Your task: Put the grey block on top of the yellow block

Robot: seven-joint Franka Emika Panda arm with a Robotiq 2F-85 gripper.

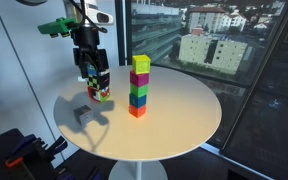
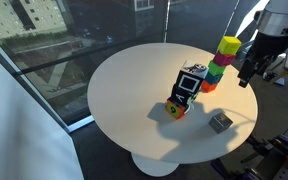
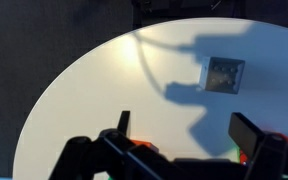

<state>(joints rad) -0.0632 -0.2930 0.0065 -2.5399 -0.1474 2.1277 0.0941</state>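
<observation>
The grey block [image 2: 220, 122] lies alone on the round white table [image 2: 134, 110], near its edge. In the wrist view it [image 3: 224, 73] sits ahead of the fingers and to the right. The yellow block [image 1: 141, 64] tops a stack of coloured cubes and also shows in an exterior view [image 2: 229, 45]. My gripper [image 3: 184, 130] is open and empty, held above the table. In both exterior views it [image 1: 89, 68] [image 2: 246, 80] hangs beside the stack. The grey block can be made out in the exterior view where the gripper hangs over the patterned cubes.
A stack of multicoloured patterned cubes [image 1: 99, 86] [image 2: 187, 88] stands upright on the table near the gripper. Below the yellow cube the stack [image 1: 138, 92] has magenta, green, blue and orange cubes. Windows surround the table, and dark equipment [image 1: 24, 155] sits on the floor.
</observation>
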